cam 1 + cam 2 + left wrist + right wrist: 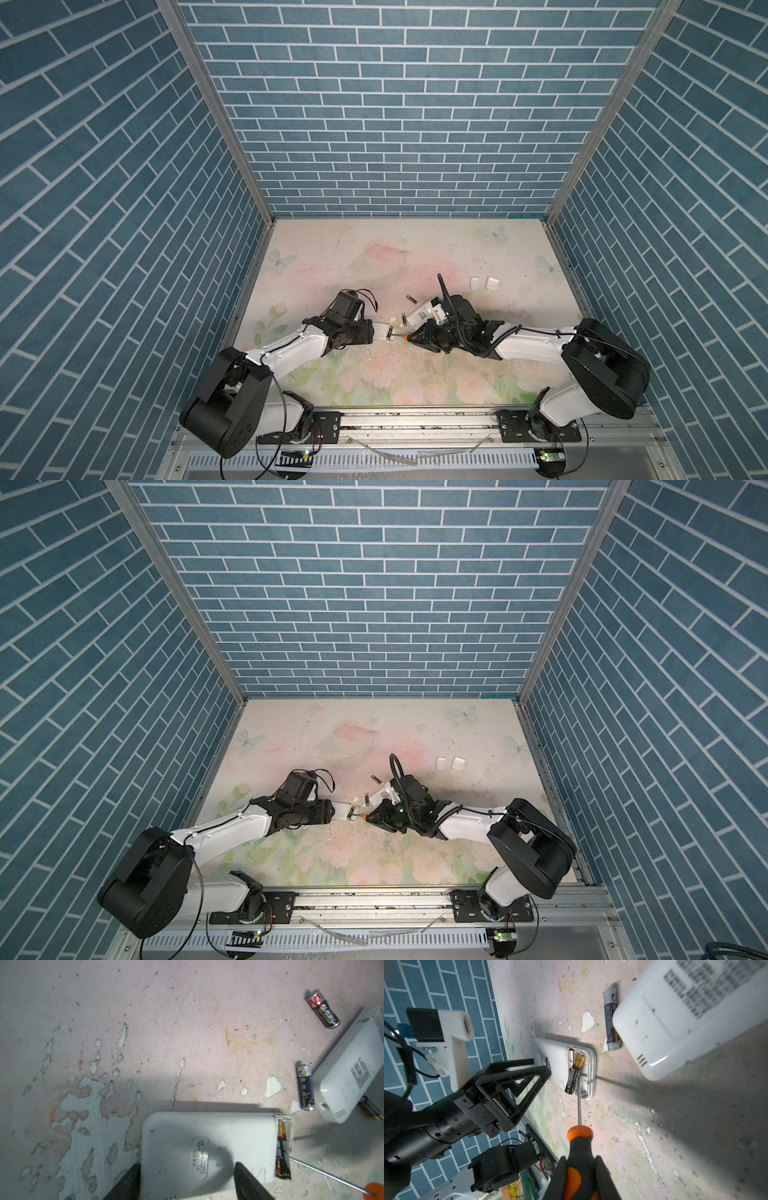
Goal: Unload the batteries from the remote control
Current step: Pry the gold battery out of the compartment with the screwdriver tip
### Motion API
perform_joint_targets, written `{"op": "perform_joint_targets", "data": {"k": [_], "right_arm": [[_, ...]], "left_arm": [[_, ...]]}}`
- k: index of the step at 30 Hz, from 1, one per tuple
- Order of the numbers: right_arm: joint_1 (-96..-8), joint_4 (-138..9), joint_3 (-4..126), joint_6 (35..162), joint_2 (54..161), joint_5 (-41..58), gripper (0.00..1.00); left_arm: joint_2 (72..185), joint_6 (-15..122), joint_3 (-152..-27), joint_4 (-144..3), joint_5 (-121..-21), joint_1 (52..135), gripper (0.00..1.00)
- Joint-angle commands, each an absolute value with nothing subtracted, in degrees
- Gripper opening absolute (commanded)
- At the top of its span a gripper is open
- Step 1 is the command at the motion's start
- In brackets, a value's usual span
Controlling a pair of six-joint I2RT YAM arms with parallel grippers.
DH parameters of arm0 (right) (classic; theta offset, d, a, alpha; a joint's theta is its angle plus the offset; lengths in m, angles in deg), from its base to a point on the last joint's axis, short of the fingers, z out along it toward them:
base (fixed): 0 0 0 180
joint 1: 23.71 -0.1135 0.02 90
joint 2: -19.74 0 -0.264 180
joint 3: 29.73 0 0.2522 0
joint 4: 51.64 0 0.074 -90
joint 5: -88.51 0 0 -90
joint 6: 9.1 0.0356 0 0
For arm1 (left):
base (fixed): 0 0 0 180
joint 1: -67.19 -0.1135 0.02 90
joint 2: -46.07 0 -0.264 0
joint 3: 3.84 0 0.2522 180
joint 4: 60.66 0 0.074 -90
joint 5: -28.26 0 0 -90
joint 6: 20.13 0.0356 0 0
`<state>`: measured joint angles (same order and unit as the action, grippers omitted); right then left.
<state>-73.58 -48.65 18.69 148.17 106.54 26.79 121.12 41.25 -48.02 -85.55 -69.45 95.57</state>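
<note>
Blue brick-pattern walls box in a scuffed floral worktop. Left arm lies low, forearm almost level, wrist pointing toward 3 o'clock in both top views; its jaws are clamped on the remote, which lies back-up and flat, likely pinned so it won't slide under prying. Right arm mirrors it, pointing toward 9 o'clock, jaws closed on the orange-and-black handle of the screwdriver, with the shaft slanting down to the remote. The tip sits at the open compartment on the remote's end, right by the dark end of the last seated battery. That battery is tilted: gold end in the bay, dark end over the rim, so it looks half levered out. The slanting shaft suits getting under the cell. Three other batteries are out. The red-marked one lies at about 1 o'clock of the remote in a top view. The grey one lies just beside the second remote, and one gold-banded is partly hidden beneath it. Two small white pieces, perhaps covers, sit at 2 o'clock, close together.
</note>
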Motion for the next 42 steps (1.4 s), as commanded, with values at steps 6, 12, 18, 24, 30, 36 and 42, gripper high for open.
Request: {"op": "perform_joint_targets", "data": {"k": [6,12,18,24,30,36,42], "right_arm": [[-72.65,-46.20,18.04,149.29,104.87,27.17,0.00],[-71.82,-45.39,18.74,149.33,104.11,26.81,0.00],[-71.31,-44.54,19.79,149.18,105.57,27.23,0.00],[-70.73,-40.87,20.83,149.68,109.48,28.13,0.00],[-70.45,-41.62,21.75,149.24,109.74,28.57,0.00],[-70.04,-42.27,22.42,148.27,109.35,28.10,0.00],[-68.28,-46.76,24.23,144.52,106.75,25.82,0.00]], "left_arm": [[121.63,41.19,-45.48,-89.06,-72.19,95.89,0.70],[122.16,41.21,-45.39,-88.71,-72.24,95.91,0.70],[122.01,41.22,-45.26,-88.49,-72.32,95.91,0.70],[121.71,41.14,-44.78,-88.39,-72.55,95.84,0.70],[121.12,40.88,-44.68,-88.74,-72.10,95.85,0.73],[118.60,40.35,-45.74,-90.74,-70.99,95.84,0.78],[114.88,40.41,-47.85,-93.18,-68.81,95.72,0.82]]}}
